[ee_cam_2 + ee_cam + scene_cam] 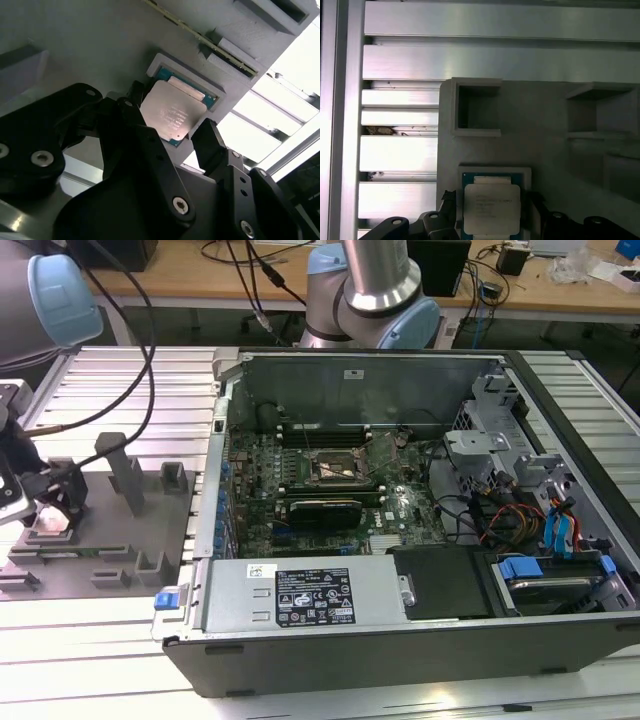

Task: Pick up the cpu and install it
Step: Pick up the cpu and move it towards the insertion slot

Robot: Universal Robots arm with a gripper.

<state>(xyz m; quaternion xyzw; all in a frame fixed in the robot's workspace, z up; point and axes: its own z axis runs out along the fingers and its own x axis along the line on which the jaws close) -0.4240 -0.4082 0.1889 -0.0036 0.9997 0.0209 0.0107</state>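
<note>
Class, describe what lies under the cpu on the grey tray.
The cpu sits in a shallow raised pocket of the tray, whose rim frames it. The pocket's floor is covered by the chip.

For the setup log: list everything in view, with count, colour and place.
cpu: 1, silver top, in a pocket of the tray.
tray: 1, grey, on the table at the exterior view's left.
table: 1, silver slats, under everything.
computer case: 1, dark grey, open, on the exterior view's right of the tray.
socket: 1, dark, metal-framed, on the board inside the case.
arm: 2, silver with pale blue caps, one behind the case, one at the exterior view's top left.
hand: 1, black, open, astride the cpu.
</note>
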